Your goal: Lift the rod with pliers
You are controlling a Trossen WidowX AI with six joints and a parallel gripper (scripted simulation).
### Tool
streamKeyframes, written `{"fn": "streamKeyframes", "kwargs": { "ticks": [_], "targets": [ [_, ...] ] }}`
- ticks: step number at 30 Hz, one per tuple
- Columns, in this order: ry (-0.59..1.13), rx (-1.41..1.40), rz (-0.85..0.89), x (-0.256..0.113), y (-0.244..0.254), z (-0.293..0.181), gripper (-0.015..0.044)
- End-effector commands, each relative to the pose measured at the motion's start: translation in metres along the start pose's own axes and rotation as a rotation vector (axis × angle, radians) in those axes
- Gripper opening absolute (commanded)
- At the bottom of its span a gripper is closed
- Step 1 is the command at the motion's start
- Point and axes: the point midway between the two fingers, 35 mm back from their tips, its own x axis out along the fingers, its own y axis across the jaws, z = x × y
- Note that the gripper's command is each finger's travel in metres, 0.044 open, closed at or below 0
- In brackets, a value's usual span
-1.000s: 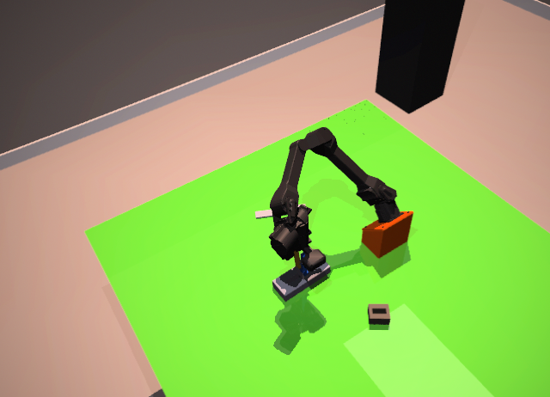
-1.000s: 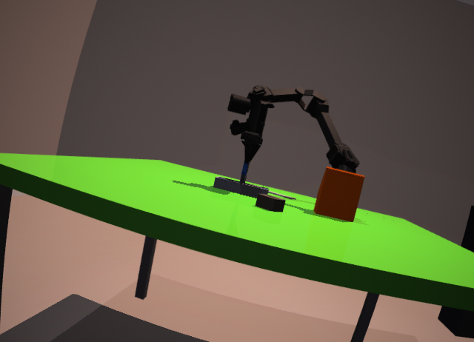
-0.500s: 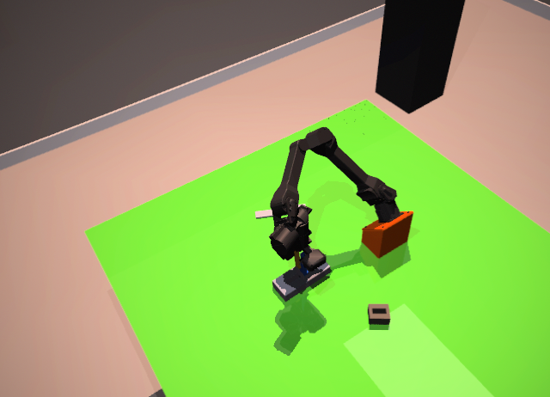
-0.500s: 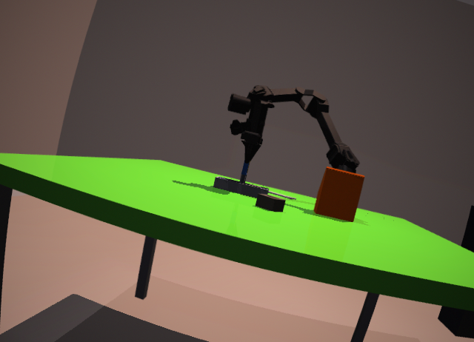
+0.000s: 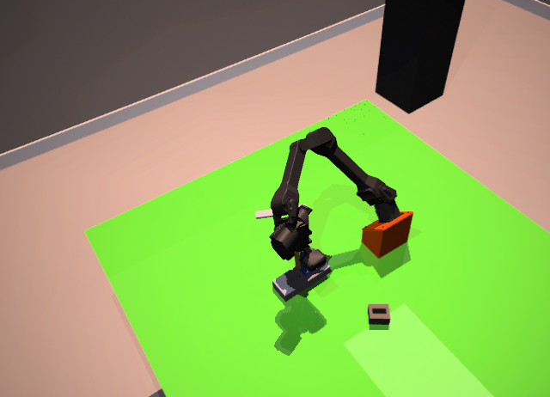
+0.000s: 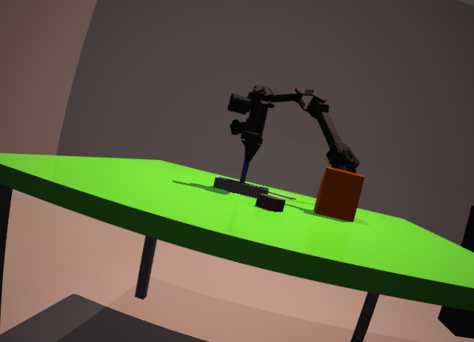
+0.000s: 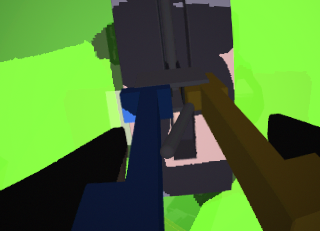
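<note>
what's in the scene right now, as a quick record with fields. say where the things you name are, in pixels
gripper [image 5: 304, 254] [image 6: 246, 162] [image 7: 198, 131]: shut on the pliers
pliers [image 5: 297, 260] [image 6: 244, 172] [image 7: 145, 141]: upright, tips down at the block
handles: one blue, one amber
block [image 5: 284, 288] [image 6: 229, 184] [image 7: 200, 181]: flat on the green table [image 5: 199, 251] [image 6: 152, 200]
rod [image 7: 169, 36]: in the block's channel, not lifted
lock: cannot tell
slotted box [image 5: 378, 320] [image 6: 269, 202]: apart from the block

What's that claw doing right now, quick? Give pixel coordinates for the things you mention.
Gripper [image 5: 302, 253] [image 6: 246, 160] [image 7: 198, 131]: closed on the pliers [image 5: 304, 268] [image 6: 244, 172] [image 7: 146, 151], with a blue handle and a yellow one between its fingers.
</note>
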Motion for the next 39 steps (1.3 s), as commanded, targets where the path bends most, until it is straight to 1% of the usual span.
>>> {"fn": "streamKeyframes", "kwargs": {
  "ticks": [1,32,39],
  "targets": [
    [-0.003,0.004,0.0,0.0004,0.0015,0.0009,0.0264],
    [-0.003,0.004,0.001,0.0004,0.0049,0.0009,0.0223],
    [-0.003,0.004,0.001,0.0004,0.0049,0.0009,0.0225]
  ]
}}
